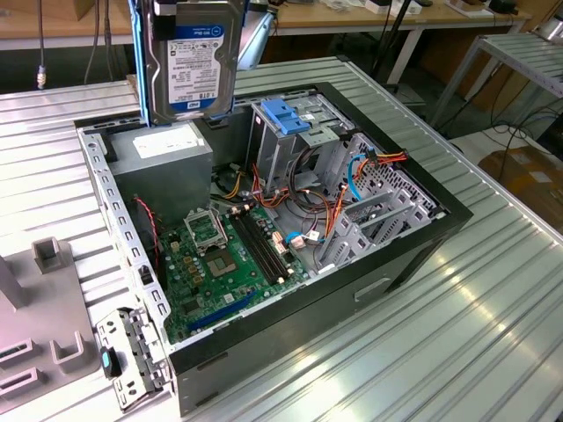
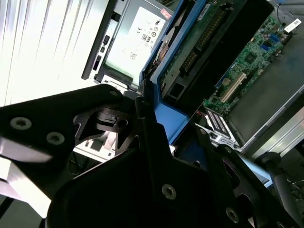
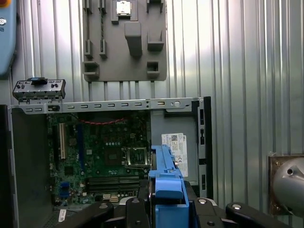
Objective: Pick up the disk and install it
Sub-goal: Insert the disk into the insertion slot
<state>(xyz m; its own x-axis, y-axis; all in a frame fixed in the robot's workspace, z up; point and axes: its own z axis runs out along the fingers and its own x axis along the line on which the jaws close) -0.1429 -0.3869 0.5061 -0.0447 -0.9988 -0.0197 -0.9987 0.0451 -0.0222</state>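
gripper (image 3: 165, 192) clamped on the disk (image 1: 195, 61), disk upright in its grip, above the power supply (image 1: 163, 156) in the open PC case (image 1: 413, 264)

We are looking at a ribbed aluminium table (image 1: 493, 299) that is catching bright streaks of light. Behind it, wooden workbenches (image 1: 352, 22) are standing with cables (image 1: 40, 44) hanging down. At the exterior view's right, a metal-framed side table (image 1: 519, 53) is standing above a cardboard box (image 1: 528, 171).
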